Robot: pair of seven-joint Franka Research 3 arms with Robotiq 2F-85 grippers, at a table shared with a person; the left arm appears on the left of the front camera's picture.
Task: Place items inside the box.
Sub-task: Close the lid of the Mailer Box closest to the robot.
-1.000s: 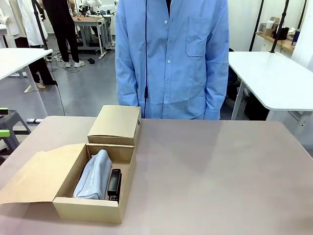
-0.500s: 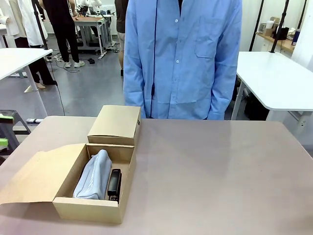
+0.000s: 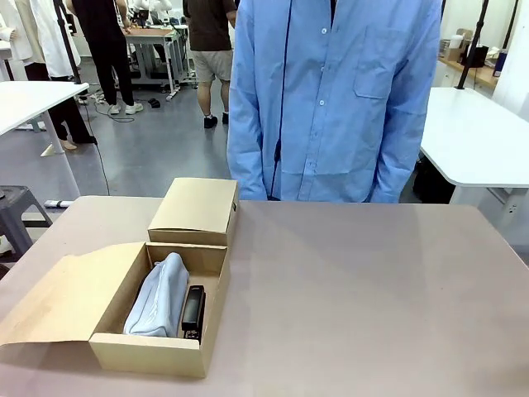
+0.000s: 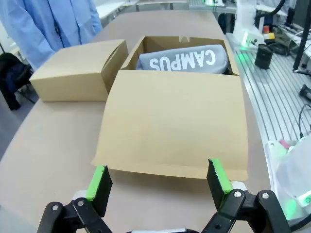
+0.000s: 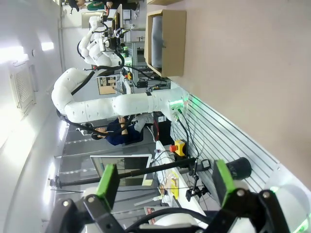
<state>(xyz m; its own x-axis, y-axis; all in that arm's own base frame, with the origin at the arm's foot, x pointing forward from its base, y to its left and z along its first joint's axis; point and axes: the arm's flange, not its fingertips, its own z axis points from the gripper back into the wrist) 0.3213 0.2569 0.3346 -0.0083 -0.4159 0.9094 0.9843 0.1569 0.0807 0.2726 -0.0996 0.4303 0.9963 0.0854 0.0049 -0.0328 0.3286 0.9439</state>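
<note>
The grey pouch [image 3: 159,296] and black stapler [image 3: 193,312] lie side by side in the open box [image 3: 157,356], long axes running toward the person [image 3: 331,99]. The left gripper [image 4: 158,182] and right gripper [image 5: 163,187] both gape wide, empty.

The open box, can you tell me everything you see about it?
The open box is plain brown cardboard, sitting flat on the table near the robot's left side. Its big lid flap is folded out sideways. Inside lie a grey pouch printed "CAMPUS" and a black stapler beside it. A closed box of the same cardboard sits right behind it, looking as if it touches the far wall. No end effector touches it.
</note>
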